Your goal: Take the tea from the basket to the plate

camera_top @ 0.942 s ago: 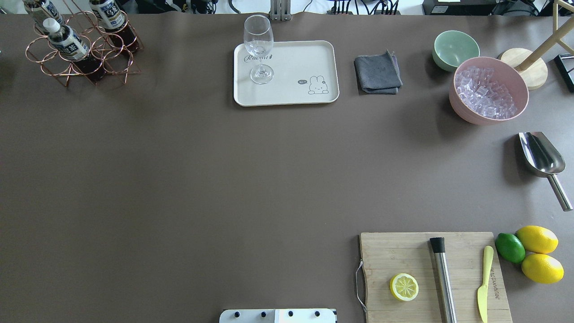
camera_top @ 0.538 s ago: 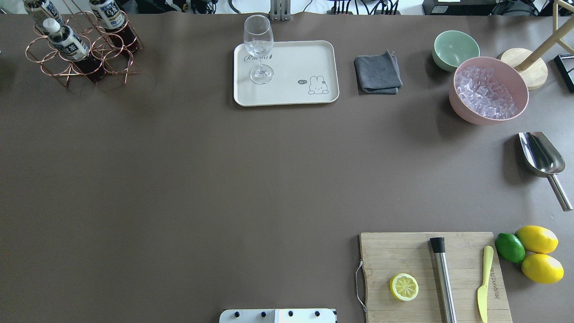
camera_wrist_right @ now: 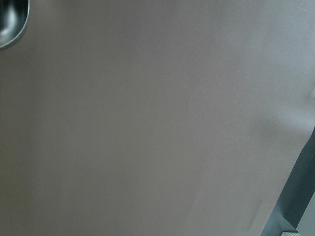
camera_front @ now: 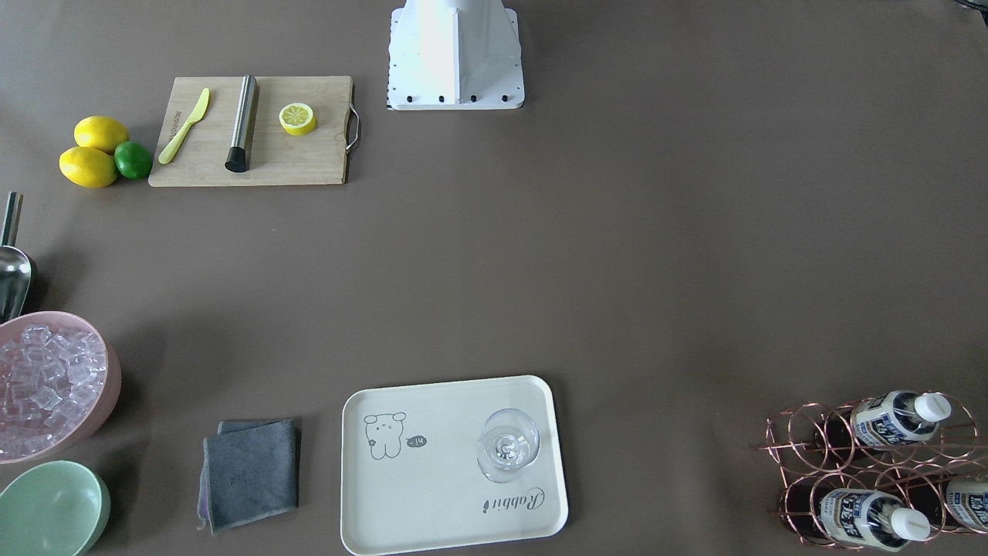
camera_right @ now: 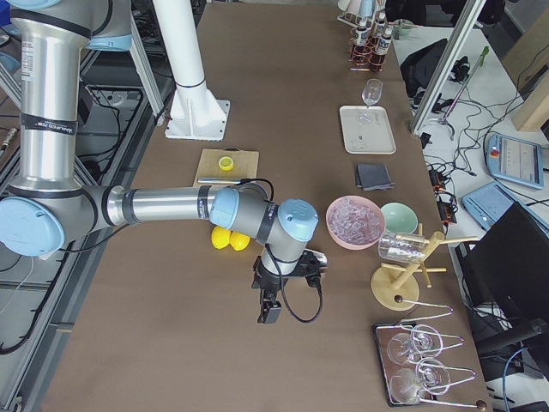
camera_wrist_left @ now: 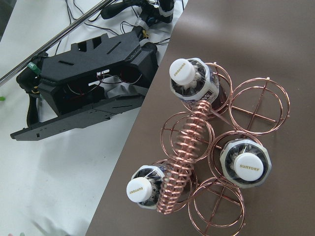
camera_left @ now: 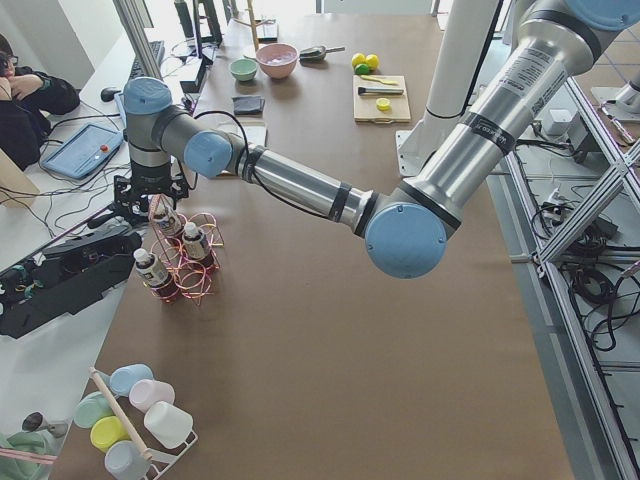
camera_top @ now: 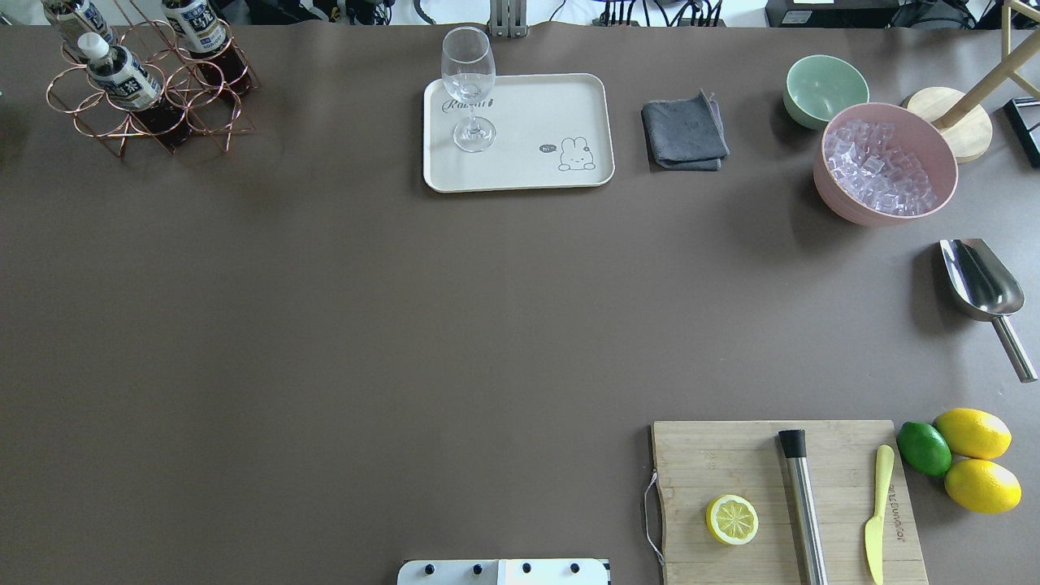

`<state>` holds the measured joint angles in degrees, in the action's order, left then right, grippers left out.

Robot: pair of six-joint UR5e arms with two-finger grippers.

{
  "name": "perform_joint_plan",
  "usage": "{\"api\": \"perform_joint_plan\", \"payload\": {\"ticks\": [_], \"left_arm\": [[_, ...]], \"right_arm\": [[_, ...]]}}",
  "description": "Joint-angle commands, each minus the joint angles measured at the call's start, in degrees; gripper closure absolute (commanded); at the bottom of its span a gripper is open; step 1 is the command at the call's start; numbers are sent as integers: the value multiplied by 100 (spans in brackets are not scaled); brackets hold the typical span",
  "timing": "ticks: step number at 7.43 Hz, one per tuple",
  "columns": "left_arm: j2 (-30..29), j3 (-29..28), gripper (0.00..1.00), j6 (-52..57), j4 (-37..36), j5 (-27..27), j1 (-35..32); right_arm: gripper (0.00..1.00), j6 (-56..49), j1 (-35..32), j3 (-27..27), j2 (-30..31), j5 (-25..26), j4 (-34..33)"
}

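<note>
**Three tea bottles in the wire carrier, left pincer above them.**
The three tea bottles (camera_wrist_left: pixel 251 166) stand upright in three of the six ring cells of the copper wire basket (camera_wrist_left: pixel 184 147), at the worktop's (camera_top: pixel 325 325) far left corner. The other three cells are empty. The left pincer (camera_left: pixel 152 200) hangs high above the basket, apart from the bottles, and its wrist view looks straight down on the white caps with the coiled handle between them. Its fingers show in no close view, so how far it is open cannot be told. The cream plate (camera_top: pixel 536 106), well apart to the right, carries only a stemmed glass (camera_top: pixel 469 89). The right pincer (camera_right: pixel 268 309) points down over bare worktop at the opposite end; its opening likewise cannot be told.
</note>
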<state>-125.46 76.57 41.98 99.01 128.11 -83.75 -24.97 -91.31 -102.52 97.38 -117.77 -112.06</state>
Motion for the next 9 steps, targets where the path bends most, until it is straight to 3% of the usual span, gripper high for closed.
{"api": "perform_joint_plan", "payload": {"ticks": [1,3,9], "left_arm": [[-460,-537,2,486,-4,390,52],[-768,-879,2,547,-4,513,70],[-751,-1188,4,776,13,522,263]], "right_arm": [[0,1,-1,4,0,0,0],[0,-8,-53,56,0,-26,9],[0,-43,-71,118,-17,-114,18]]}}
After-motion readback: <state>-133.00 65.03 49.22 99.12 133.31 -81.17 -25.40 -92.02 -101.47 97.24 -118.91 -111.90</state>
